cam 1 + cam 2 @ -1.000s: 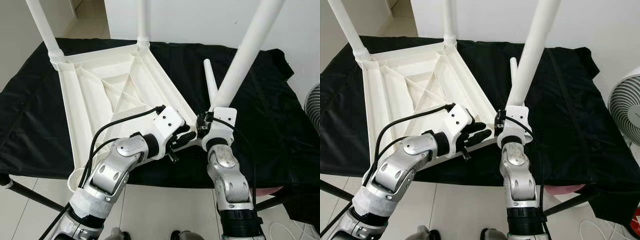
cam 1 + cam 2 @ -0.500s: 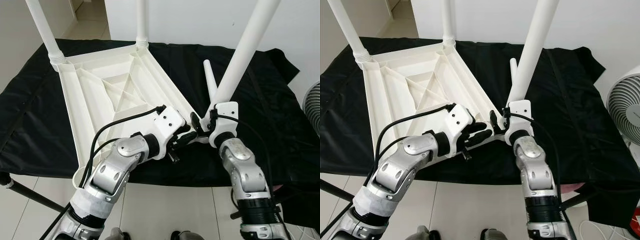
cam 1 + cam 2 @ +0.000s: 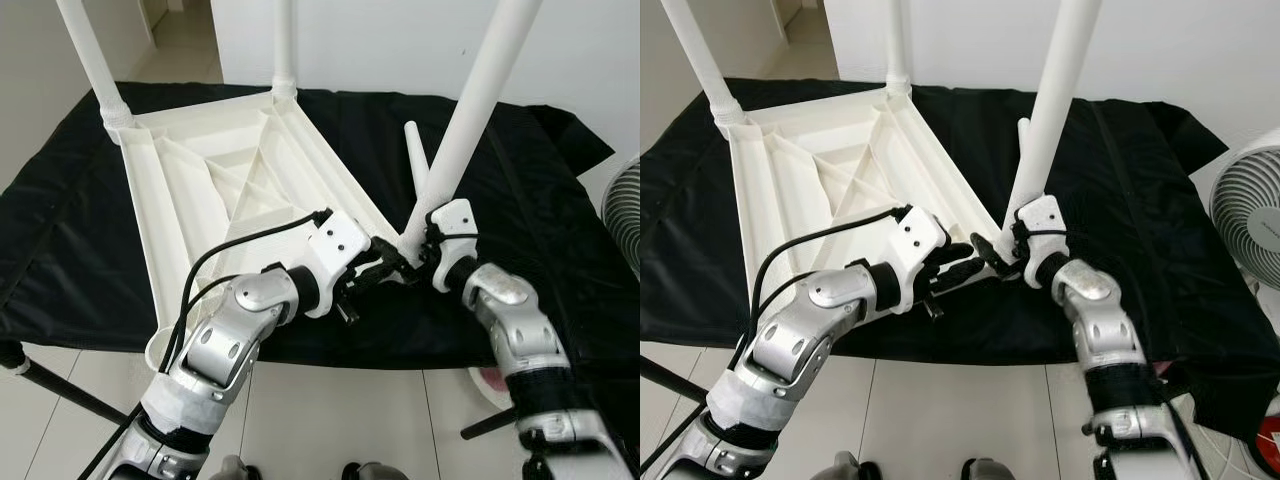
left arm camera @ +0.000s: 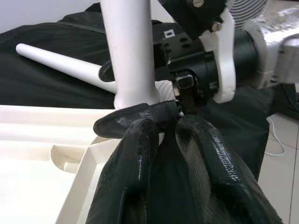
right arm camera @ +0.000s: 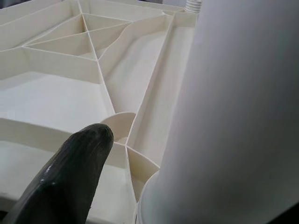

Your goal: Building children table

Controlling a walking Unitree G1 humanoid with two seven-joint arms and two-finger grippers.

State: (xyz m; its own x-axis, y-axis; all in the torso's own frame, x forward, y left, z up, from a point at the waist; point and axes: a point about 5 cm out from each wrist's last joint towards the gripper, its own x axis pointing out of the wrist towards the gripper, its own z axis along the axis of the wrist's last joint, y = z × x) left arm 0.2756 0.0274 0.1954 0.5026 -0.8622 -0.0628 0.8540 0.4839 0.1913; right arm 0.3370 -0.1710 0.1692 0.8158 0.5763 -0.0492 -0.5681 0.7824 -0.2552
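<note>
Compared with one second ago, the right arm has swung outward to the robot's right, and the leg between its fingers now leans less steeply, while the left arm stays almost where it was. From the left eye view, the white table top lies upside down on a black cloth, with two legs already standing in its far corners. The right gripper is open around the lower end of the third leg, just at the near right corner of the table top. The left gripper reaches to the same corner from the left side, very near to the right gripper. A loose fourth leg lies on the cloth behind them. From the right eye view, a white fan stands at the right edge, beside the cloth. From the left wrist view, the two black fingers of the left gripper are pressed close together, and their tips touch one black finger of the right gripper at the foot of the leg; I cannot tell if something is between them. From the right wrist view, the leg is very close and one black finger lies beside it, above the ribbed underside of the table top.
</note>
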